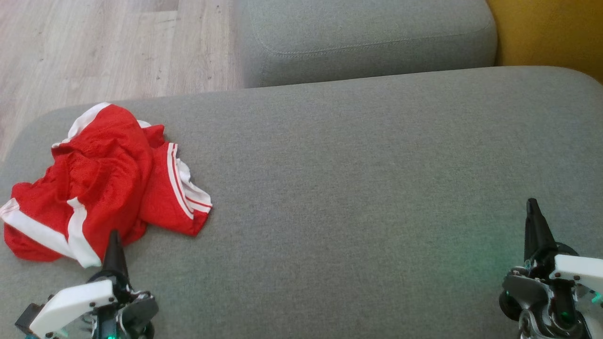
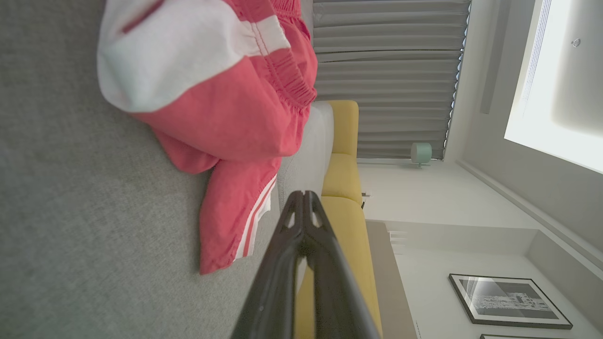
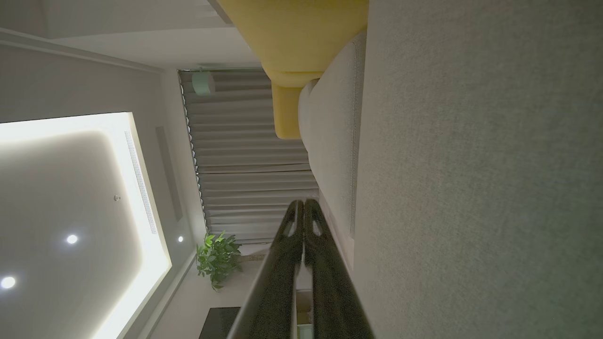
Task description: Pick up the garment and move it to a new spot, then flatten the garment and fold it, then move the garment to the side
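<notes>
The garment (image 1: 108, 179) is a pair of red shorts with white stripes, lying crumpled at the left end of the grey sofa seat (image 1: 358, 188). My left gripper (image 1: 114, 235) is shut and empty at the lower left, its tip just short of the shorts' near edge. In the left wrist view the shorts (image 2: 226, 117) lie ahead and to the left of the shut gripper (image 2: 304, 194), apart from it. My right gripper (image 1: 532, 203) is shut at the lower right, over bare cushion far from the garment. In the right wrist view this gripper (image 3: 304, 202) has its fingers pressed together with nothing between them.
A second grey cushion (image 1: 367, 37) stands behind the seat, with a yellow cushion (image 1: 551, 33) at the far right. Wooden floor (image 1: 108, 47) lies beyond the sofa's left end. The seat's rounded left edge runs close to the garment.
</notes>
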Robot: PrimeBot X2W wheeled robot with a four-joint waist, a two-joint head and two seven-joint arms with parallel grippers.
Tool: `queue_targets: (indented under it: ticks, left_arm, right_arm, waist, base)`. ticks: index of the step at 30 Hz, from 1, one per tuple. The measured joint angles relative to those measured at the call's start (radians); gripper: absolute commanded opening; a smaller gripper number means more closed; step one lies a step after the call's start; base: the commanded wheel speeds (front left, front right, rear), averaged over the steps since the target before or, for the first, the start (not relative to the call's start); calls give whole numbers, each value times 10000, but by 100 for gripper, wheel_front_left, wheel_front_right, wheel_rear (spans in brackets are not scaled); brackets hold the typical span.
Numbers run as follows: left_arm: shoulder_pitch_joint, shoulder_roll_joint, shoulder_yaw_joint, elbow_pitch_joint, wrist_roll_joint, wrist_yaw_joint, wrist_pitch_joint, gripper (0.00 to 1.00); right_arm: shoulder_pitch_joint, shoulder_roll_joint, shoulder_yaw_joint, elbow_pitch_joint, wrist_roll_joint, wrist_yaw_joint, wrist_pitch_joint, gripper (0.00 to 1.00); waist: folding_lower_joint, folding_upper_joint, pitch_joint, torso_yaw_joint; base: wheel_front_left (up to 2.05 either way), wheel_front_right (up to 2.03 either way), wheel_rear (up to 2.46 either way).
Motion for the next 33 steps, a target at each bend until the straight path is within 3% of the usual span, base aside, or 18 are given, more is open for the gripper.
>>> queue_targets:
  ticks: [14, 15, 20, 33]
  left_arm:
    - [0, 0, 0, 0, 0, 0, 0, 0]
    - [24, -2, -15, 104, 0, 12, -6, 100]
    - [593, -56, -98, 869, 0, 13, -15, 100]
    - [778, -75, -115, 769, 646, 15, -314, 100]
  right_arm:
    - [0, 0, 0, 0, 0, 0, 0, 0]
    - [26, 4, 10, 98, 0, 0, -2, 100]
    - [620, 69, 31, 917, 0, 0, -4, 100]
    - [666, 73, 384, 930, -612, 0, -297, 100]
  waist:
    - [0, 0, 0, 0]
    - [0, 0, 0, 0]
    - [0, 0, 4, -1]
    - [0, 0, 25, 3]
  base:
    - [0, 0, 0]
    - [0, 0, 0]
    - [0, 0, 0]
    - [0, 0, 0]
